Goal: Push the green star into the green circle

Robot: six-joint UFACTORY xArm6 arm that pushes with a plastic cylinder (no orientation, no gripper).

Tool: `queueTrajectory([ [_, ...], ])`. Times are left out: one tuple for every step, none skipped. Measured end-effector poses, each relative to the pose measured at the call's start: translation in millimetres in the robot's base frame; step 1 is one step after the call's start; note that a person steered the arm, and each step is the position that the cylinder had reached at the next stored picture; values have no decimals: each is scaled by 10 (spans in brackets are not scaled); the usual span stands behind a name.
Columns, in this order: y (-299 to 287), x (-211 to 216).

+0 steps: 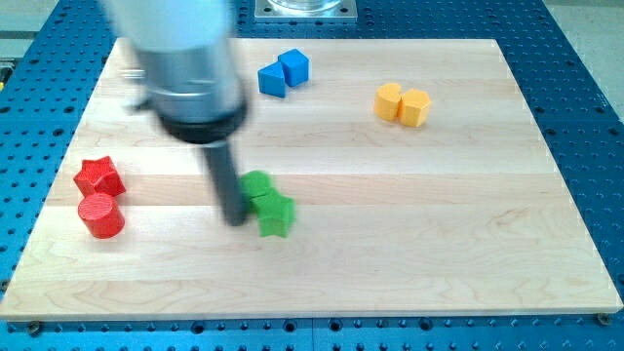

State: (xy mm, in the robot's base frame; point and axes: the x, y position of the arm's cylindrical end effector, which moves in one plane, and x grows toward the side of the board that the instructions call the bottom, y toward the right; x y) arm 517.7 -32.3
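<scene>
The green star [276, 215] lies near the middle of the wooden board [439, 224], touching the green circle [258, 186] just above and left of it. My tip [235, 218] is on the board just left of the green star and below-left of the green circle, very close to both. The rod rises from it to a blurred grey arm body [190, 73] at the view's upper left.
A red star [98, 176] and a red cylinder [101, 215] sit at the left edge. Two blue blocks [283, 72] touch at the top centre. Two yellow blocks [403, 103] touch at the upper right. Blue perforated table surrounds the board.
</scene>
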Motion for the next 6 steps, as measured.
queueTrajectory([
  [30, 40],
  [31, 488],
  [1167, 767],
  [1254, 432],
  [1304, 594],
  [1152, 675],
])
